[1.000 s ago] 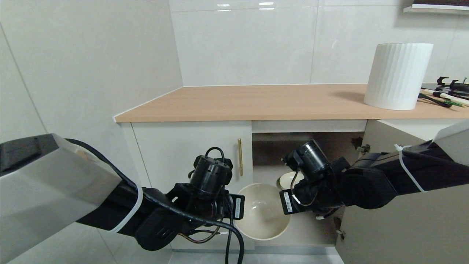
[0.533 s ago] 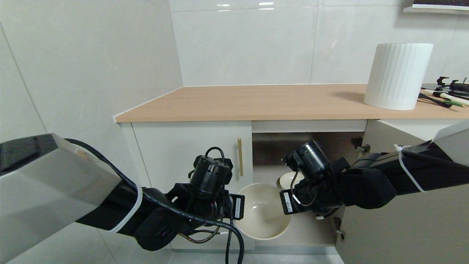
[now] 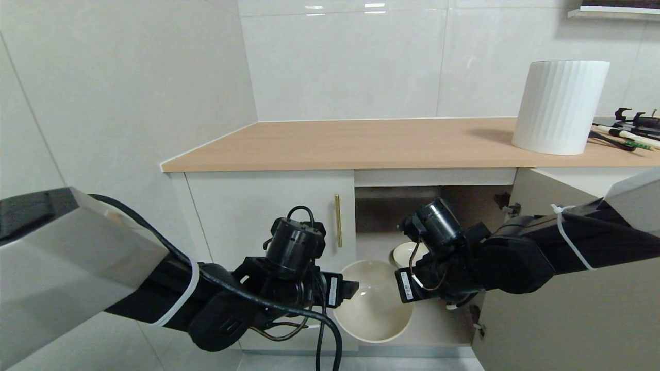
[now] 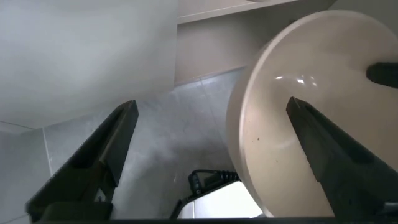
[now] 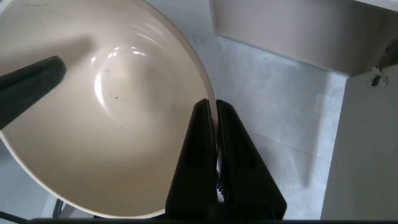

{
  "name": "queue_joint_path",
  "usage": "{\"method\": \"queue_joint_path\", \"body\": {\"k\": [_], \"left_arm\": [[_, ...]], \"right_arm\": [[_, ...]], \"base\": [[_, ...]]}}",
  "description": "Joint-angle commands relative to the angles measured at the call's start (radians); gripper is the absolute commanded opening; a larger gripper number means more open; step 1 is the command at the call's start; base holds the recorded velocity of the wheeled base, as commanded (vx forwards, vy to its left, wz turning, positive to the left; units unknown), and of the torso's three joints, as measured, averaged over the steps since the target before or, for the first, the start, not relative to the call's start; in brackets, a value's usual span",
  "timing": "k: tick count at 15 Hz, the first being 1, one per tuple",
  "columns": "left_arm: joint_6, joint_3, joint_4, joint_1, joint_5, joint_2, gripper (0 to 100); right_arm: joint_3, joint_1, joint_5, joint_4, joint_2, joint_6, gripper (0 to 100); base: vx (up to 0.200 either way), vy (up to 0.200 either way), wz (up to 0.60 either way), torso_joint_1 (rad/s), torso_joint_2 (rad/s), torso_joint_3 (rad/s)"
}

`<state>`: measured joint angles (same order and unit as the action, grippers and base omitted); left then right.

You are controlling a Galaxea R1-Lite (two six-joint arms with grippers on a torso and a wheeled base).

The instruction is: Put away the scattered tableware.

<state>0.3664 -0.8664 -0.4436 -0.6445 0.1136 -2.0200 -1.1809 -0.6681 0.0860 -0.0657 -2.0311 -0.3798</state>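
Inside cabinet (image 3: 381, 214): bowl (image 3: 407, 252); right pincer (image 5: 214, 124) grips larger bowl (image 3: 374, 304).

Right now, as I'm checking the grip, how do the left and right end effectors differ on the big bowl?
The right end effector is shut on the rim of the big bowl; the left end effector is open. The right pinches the bowl's right side; the left straddles the rim on its left, one finger inside, not closed on it. Both sit before the open cabinet.
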Motion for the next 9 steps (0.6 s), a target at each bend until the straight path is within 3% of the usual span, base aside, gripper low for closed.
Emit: {"method": "queue_joint_path", "body": {"k": [1,5,9], "left_arm": [[0.0,0.0,-0.001,0.0,0.001,0.004,100],[0.0,0.0,-0.001,0.0,0.006,0.009,100],[0.0,0.0,-0.001,0.0,0.006,0.009,100]], "right_arm": [[-0.002,-0.001,0.001,0.003,-0.018,0.001,0],[-0.002,0.058,0.087,0.173,-0.113,-0.002,0],[-0.031,0.191,0.109,0.385,-0.236,0.007,0]], "base": [[0.0,0.0,0.0,0.0,0.0,0.0],[0.0,0.0,0.0,0.0,0.0,0.0],[0.0,0.0,0.0,0.0,0.0,0.0]]}}
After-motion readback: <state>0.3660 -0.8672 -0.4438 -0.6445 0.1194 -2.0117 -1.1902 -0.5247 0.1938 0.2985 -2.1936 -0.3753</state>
